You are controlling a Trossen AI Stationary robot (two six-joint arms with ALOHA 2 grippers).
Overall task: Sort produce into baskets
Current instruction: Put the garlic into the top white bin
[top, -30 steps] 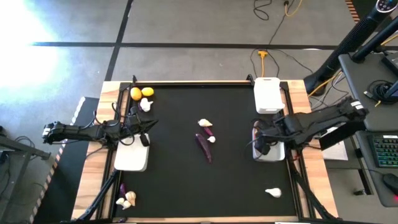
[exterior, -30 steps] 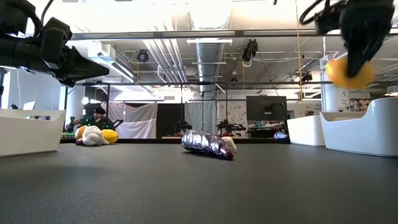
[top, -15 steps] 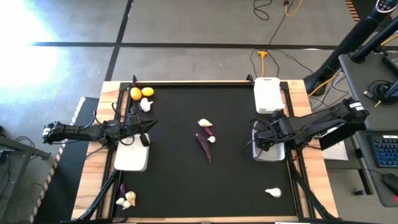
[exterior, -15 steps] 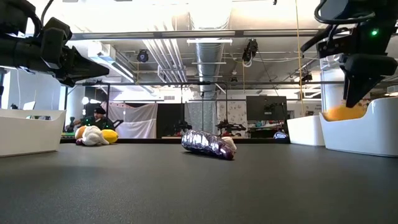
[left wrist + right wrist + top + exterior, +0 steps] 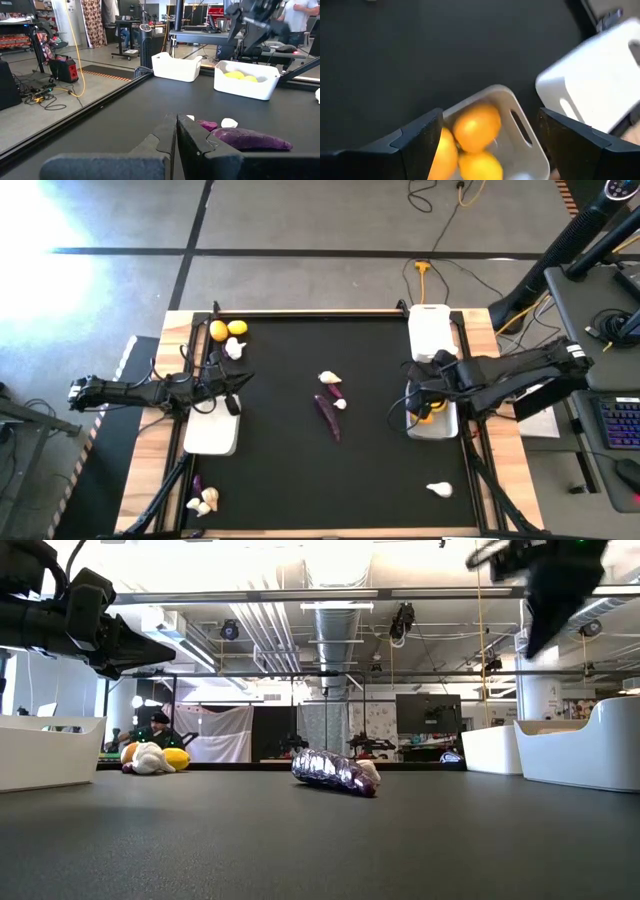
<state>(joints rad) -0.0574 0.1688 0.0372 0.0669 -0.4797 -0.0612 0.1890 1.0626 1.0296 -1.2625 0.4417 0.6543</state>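
Right tool [image 5: 545, 600]: smeared by motion in the low view, top cut by the frame edge. Right-side basket [image 5: 437, 423]: largely covered from above by the right arm, only a patch of lemon [image 5: 428, 412] showing. Same basket [image 5: 512, 135] in the right wrist view: cut off by the picture's edge along with two of its three lemons. Left-side basket [image 5: 212, 432]: far end hidden under the left tool [image 5: 232, 395]. Small cluster [image 5: 203, 500] at the counter's near left corner: a few garlic bulbs and a small purple item.
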